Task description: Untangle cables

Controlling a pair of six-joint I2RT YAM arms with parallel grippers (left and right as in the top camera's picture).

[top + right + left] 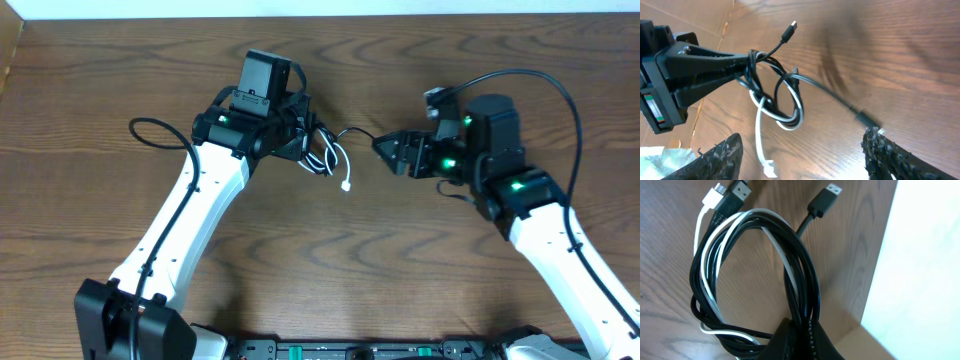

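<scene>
Left jaws, cropped at frame bottom, clamp the cables (807, 280); we can't see the contact. Right jaws apart; only the right wrist view shows a black plug (863, 119) beside them.

— What lies beneath your left hand (308, 150)?
— A brown wooden table (330, 260) with wavy grain, evenly lit, with a faint sheen.
— And off to its side?
— The table's edge, then a pale, bright surface (925, 255). I can't tell whether it is wall or floor.
</scene>
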